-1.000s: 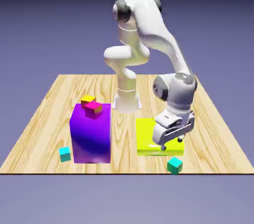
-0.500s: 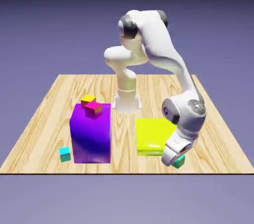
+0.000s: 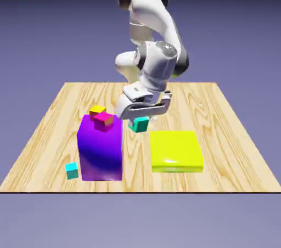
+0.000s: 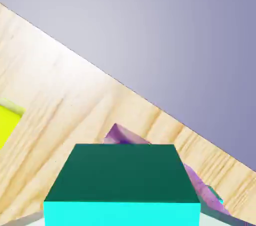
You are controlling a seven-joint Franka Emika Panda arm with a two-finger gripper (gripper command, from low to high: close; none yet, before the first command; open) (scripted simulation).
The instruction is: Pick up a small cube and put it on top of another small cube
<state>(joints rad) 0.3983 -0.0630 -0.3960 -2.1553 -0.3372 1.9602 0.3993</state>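
Lifted off the table's near edge, where it lay beside the yellow block a second ago, the small teal-green cube (image 3: pixel 140 124) now hangs in the air between the purple block (image 3: pixel 100 150) and the yellow block (image 3: pixel 176 151), clamped in the gripper (image 3: pixel 139 122). In the exterior view the arm has swung up and toward that view's left — its forearm folded back near the base, hand tilted downward. Counted there: one purple block, one yellow block, one small cyan cube (image 3: pixel 72 170) on the table (image 3: pixel 49 126) by the purple block, and two little cubes — one yellow (image 3: pixel 97 111), one magenta (image 3: pixel 103 121) — on the purple block's top. In the hand view the held cube (image 4: pixel 122 185) fills the lower frame, hiding the fingertips; behind it show tilted wood, a purple sliver (image 4: pixel 122 135) and a yellow corner (image 4: pixel 7 120).
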